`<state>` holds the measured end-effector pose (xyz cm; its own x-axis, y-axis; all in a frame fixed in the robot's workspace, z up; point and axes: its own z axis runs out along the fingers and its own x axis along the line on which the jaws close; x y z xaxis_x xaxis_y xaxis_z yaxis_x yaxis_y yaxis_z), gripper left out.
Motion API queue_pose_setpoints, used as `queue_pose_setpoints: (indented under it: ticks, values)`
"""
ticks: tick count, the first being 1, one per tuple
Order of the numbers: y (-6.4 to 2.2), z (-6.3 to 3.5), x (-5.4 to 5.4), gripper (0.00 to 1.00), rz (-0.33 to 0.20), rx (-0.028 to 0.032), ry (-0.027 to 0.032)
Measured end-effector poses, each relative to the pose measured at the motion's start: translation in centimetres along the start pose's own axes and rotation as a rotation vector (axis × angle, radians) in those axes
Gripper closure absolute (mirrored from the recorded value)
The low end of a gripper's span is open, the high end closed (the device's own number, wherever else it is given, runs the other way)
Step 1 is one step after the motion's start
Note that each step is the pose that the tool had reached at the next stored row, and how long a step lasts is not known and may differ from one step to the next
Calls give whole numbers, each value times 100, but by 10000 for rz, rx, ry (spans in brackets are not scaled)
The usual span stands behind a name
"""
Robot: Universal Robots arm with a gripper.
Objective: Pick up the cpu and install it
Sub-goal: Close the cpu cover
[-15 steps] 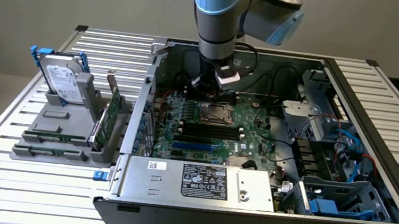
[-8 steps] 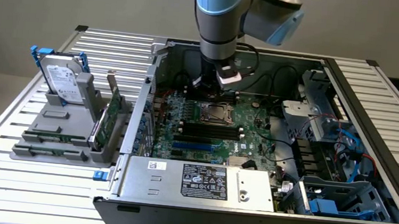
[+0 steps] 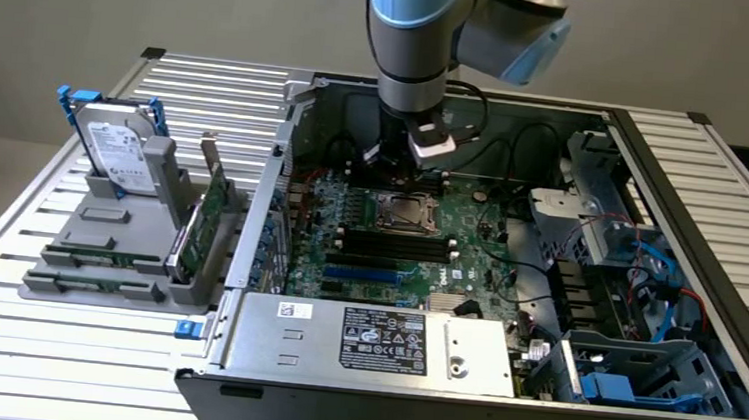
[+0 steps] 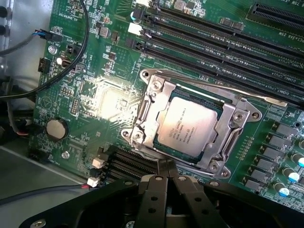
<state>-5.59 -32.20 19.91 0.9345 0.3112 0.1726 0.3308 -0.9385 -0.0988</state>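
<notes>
The cpu (image 4: pixel 190 124), a small square chip with a shiny silver-grey top, lies flat inside the dark socket on the green motherboard (image 4: pixel 95 57). The socket's metal frame (image 4: pixel 153 107) surrounds it. My gripper (image 4: pixel 166 165) hovers just beside the socket's edge, its two black fingers (image 4: pixel 153 190) pressed together with nothing between them. In the exterior view the gripper (image 3: pixel 401 177) hangs inside the open computer case, just beyond the socket (image 3: pixel 409 211).
A silver hard drive (image 3: pixel 118 150) with blue handles stands in a grey holder (image 3: pixel 104 249) at the exterior view's left. The power supply (image 3: pixel 378 339) lies at the case front. Black memory slots (image 4: pixel 223 42) run beside the socket. Cables (image 4: pixel 28 42) cross the board's edge.
</notes>
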Motion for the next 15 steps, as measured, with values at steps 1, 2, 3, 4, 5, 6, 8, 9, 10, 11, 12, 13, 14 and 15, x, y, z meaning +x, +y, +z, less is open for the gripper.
queue_pose_setpoints:
  ticks: [1,2,3,4,5,6,8,9,10,11,12,13,14,15]
  values:
    - [0,1,2,89,-2,-11,-4]
    - [1,1,4,89,-3,-23,-8]
    - [1,2,7,89,-5,-32,-11]
    - [1,3,8,89,-6,-41,-15]
    - [1,4,10,89,-7,-49,-18]
    - [1,4,11,89,-7,-55,-20]
    - [-38,-101,-53,89,-78,-43,-27]
    - [-49,-120,-77,89,-102,-38,-29]
    - [-78,-124,-70,89,-124,-34,-31]
    - [-85,-123,-69,89,-125,-33,-31]
    - [-91,-122,-68,89,-126,-34,-32]
    - [-95,-122,-67,89,-127,-35,-32]
    - [-96,-122,-67,89,-130,-34,-32]
    - [-96,-122,-67,89,-132,-33,-32]
